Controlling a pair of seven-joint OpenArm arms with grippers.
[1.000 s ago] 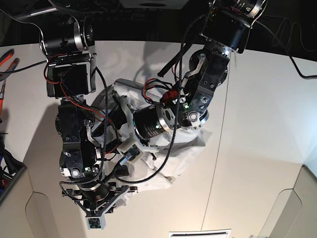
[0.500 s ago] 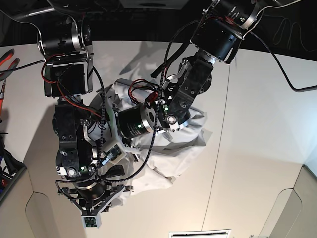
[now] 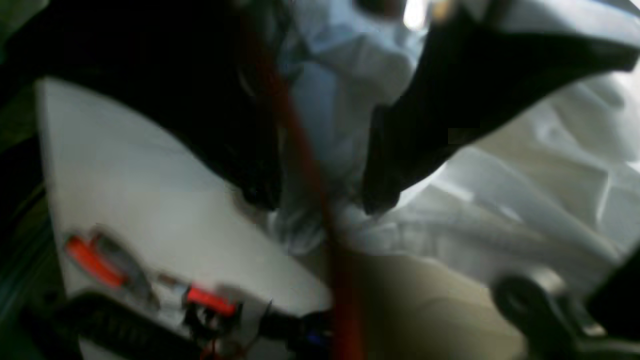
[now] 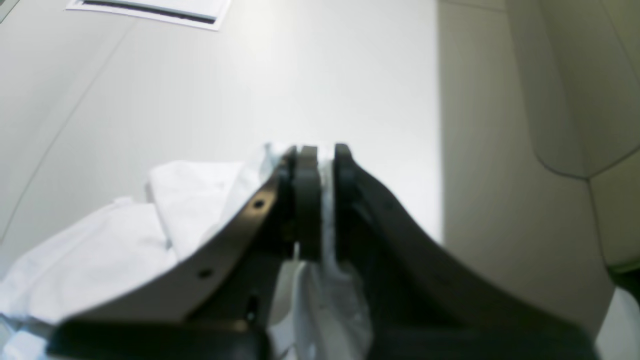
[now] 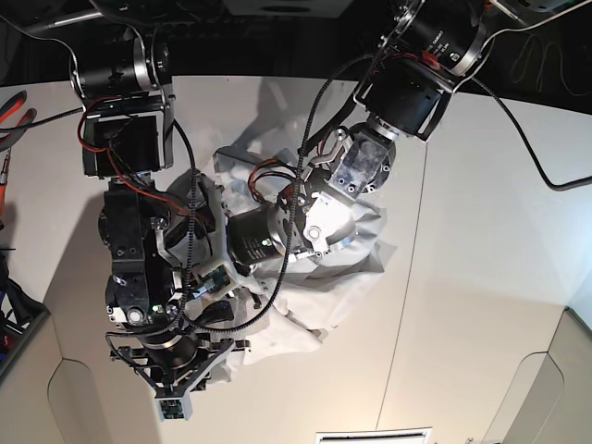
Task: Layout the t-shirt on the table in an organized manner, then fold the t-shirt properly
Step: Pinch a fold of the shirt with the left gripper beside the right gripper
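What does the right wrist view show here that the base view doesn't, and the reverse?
Only the right wrist view: the right gripper shut on a strip of the t-shirt, and a white sheet with a dark bar at the top.

Only the base view: both arms over the crumpled shirt, the dark seam line across the table, and red-handled pliers at the far left edge.

Both: the white t-shirt on the white table.

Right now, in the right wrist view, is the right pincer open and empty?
No, the right pincer is closed, with a strip of the white t-shirt pinched between its black fingers.
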